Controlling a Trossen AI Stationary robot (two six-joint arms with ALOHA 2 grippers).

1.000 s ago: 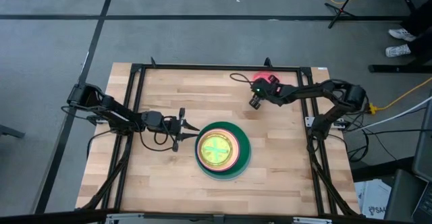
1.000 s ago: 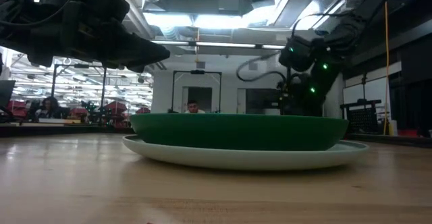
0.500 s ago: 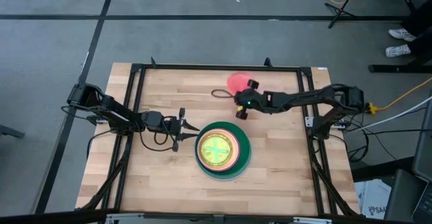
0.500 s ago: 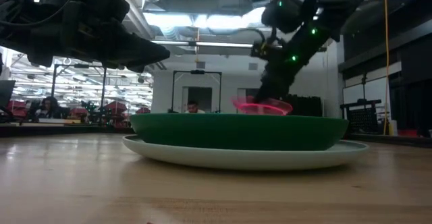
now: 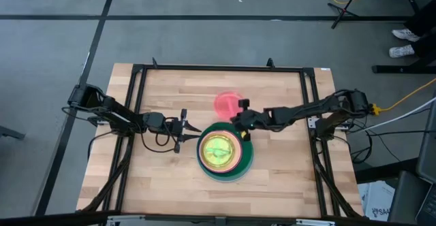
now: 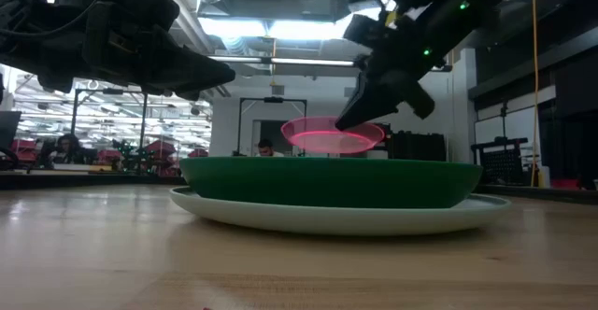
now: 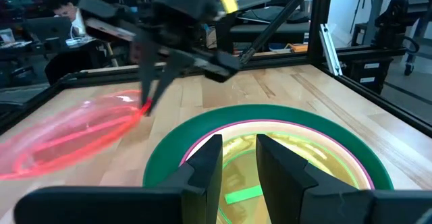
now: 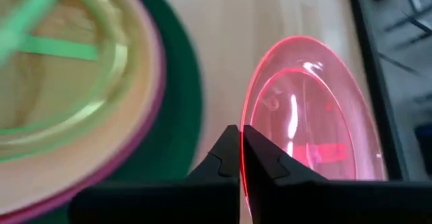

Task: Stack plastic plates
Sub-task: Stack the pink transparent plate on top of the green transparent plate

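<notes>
A stack of plates (image 5: 219, 151) stands mid-table: a pale plate (image 6: 336, 218) at the bottom, a dark green one (image 6: 327, 181) on it, then magenta and peach rims, with a lime-green plate (image 5: 218, 150) on top. My right gripper (image 5: 239, 116) is shut on a translucent red-pink plate (image 5: 225, 103), held in the air just beyond the stack's far edge. It also shows in the low view (image 6: 332, 134) and in the left wrist view (image 7: 74, 136). My left gripper (image 5: 182, 132) is open and empty, hovering at the stack's left side. My right gripper pinches the red-pink plate's rim (image 8: 244, 113) between its two fingers, at the plate's edge nearest the table's right and near sides. The fingers come slanting from the table's right. The plate is lifted clear and sticks out beyond the fingertips, roughly level (image 6: 322, 142).
Bare wooden tabletop (image 5: 163, 90) lies around the stack inside the black frame (image 5: 139, 69). A person sits at a desk in the room beyond the table (image 7: 64, 11).
My right gripper has gone from the table's far right toward the stack, leftward and nearer. It has carried the red-pink plate up off the table. The plate now hangs in the air just beyond the stack's far edge.
</notes>
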